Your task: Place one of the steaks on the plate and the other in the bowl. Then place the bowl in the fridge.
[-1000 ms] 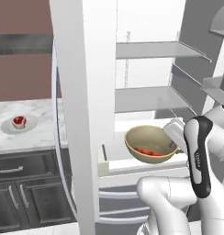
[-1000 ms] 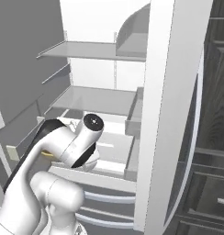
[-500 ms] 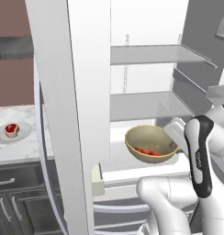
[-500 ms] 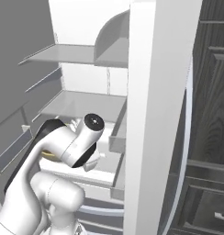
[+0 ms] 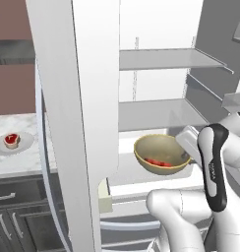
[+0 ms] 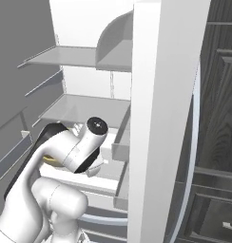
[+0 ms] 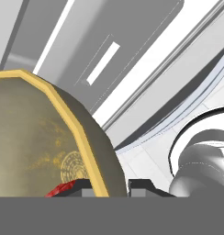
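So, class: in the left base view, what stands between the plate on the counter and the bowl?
The open fridge door stands between plate and bowl.

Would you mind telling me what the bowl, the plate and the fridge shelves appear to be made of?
Bowl: probably glazed ceramic or stoneware, going by its thick tan rim and mottled yellowish inside.
Plate: likely plain ceramic; light grey, matte, thin.
Fridge shelves: possibly plastic or frosted glass; flat, thin, pale grey, no clear reflections. Being rendered, none is certain.
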Robot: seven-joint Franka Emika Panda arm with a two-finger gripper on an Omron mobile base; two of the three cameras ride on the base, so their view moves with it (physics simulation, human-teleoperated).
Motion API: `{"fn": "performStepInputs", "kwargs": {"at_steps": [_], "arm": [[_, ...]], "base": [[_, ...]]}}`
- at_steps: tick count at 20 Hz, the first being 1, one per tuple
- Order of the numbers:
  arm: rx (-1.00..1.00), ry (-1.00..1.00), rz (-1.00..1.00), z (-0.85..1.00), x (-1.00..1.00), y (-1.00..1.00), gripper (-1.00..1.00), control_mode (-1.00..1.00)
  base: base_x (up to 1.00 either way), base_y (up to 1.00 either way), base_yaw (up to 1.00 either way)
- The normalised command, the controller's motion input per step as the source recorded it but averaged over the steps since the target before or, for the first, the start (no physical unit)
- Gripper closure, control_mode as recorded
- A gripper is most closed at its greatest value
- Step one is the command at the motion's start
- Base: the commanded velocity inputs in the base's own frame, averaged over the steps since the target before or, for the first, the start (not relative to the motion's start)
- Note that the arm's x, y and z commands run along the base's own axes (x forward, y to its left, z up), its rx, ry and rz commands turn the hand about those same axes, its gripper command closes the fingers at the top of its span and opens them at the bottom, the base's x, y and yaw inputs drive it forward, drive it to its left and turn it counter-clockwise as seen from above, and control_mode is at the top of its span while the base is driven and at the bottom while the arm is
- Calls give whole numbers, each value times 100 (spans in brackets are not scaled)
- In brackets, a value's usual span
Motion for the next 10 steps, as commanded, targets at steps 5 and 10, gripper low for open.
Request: {"fn": "performStepInputs", "kwargs": {"at_steps": [5, 10], "arm": [[0, -4, 0, 0, 5, 1, 100, -100], [0, -17, -13, 25, 27, 52, 100, -100]], "base": [[0, 0, 0], [0, 0, 0]]}}
